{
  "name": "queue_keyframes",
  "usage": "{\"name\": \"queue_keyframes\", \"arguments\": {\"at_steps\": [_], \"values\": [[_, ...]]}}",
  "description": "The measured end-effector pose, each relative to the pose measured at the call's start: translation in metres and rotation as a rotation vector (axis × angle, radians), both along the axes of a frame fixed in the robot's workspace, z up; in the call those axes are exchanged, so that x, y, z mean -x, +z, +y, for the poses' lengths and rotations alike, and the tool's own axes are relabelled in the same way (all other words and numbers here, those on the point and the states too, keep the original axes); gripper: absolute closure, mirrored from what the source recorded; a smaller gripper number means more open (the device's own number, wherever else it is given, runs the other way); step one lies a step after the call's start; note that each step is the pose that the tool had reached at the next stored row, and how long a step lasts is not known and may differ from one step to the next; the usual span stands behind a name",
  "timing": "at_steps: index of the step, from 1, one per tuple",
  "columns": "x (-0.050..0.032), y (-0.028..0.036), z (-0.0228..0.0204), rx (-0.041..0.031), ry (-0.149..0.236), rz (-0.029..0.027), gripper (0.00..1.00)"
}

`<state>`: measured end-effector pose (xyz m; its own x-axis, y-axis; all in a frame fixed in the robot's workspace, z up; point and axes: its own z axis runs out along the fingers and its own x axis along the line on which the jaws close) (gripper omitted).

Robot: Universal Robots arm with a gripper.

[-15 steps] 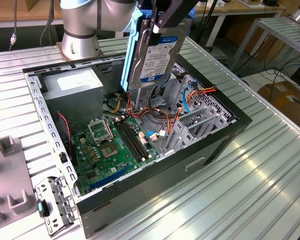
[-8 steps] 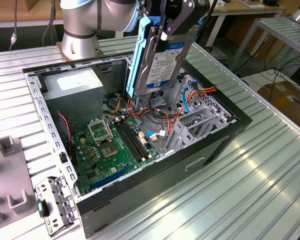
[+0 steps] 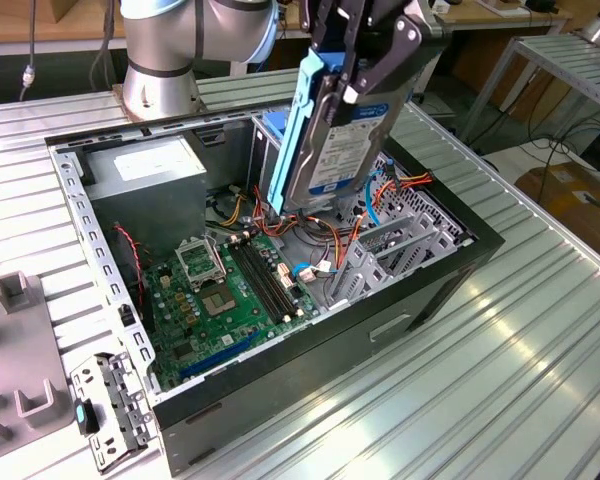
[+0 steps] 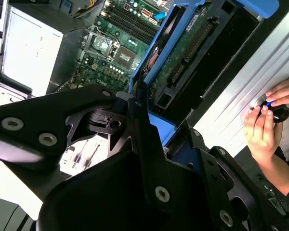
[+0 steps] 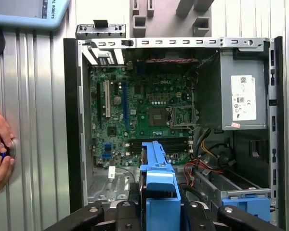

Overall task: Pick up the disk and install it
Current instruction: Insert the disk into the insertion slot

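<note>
Black gripper (image 3: pixel 340 90) clamped on a dark rectangular disk (image 3: pixel 332 150) in a bright blue plastic frame.
Disk upright, upper centre of exterior view, above open black metal case (image 3: pixel 280 400).

Held disk (image 3: pixel 342 150) in grasp of gripper (image 3: pixel 352 88): glossy bright-blue plastic carrier, dull grey metal body, paper label. Tool's links: matt black. Beneath tool, case (image 3: pixel 310 385): bare grey sheet metal inside, black painted outer wall, faint gloss. Under disk, motherboard (image 3: pixel 225 295): green lacquered board. Surrounding table (image 3: pixel 480 350): ribbed aluminium, satin sheen.

The disk (image 3: pixel 335 150) — blue-framed, on edge — hangs above the open case (image 3: pixel 430 270).
</note>
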<state>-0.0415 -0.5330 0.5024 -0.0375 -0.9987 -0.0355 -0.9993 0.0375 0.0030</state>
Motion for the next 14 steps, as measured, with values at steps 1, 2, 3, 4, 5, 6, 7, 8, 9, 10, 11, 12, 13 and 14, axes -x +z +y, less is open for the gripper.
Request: {"name": "queue_keyframes", "arguments": {"at_steps": [1, 2, 3, 4, 5, 6, 7, 8, 9, 10, 11, 12, 13, 14], "values": [[-0.0006, -0.0002, -0.0013, 0.0001, 0.000, 0.0000, 0.63], [-0.0022, -0.0003, -0.0026, 0.0004, 0.000, 0.0001, 0.63], [-0.0034, -0.0006, -0.0029, 0.0004, 0.000, 0.0000, 0.63], [-0.0063, -0.0007, -0.0032, 0.0010, 0.000, 0.0001, 0.63], [-0.0093, -0.0010, -0.0034, 0.0014, 0.000, 0.0000, 0.63], [-0.0123, -0.0012, -0.0035, 0.0017, 0.000, 0.0000, 0.63], [-0.0162, -0.0014, -0.0036, 0.0022, 0.000, 0.0000, 0.63], [-0.0197, -0.0015, -0.0036, 0.0028, 0.000, 0.0000, 0.63], [-0.0243, -0.0017, -0.0037, 0.0034, 0.000, 0.0000, 0.63], [-0.0343, -0.0025, -0.0039, 0.0050, 0.001, 0.0000, 0.63], [-0.0375, -0.0029, -0.0041, 0.0060, 0.000, 0.0000, 0.63], [-0.0399, -0.0033, -0.0041, 0.0072, 0.000, 0.0000, 0.63], [-0.0425, -0.0038, -0.0043, 0.0085, 0.000, 0.0000, 0.63], [-0.0445, -0.0042, -0.0044, 0.0097, 0.000, -0.0002, 0.63]]}}
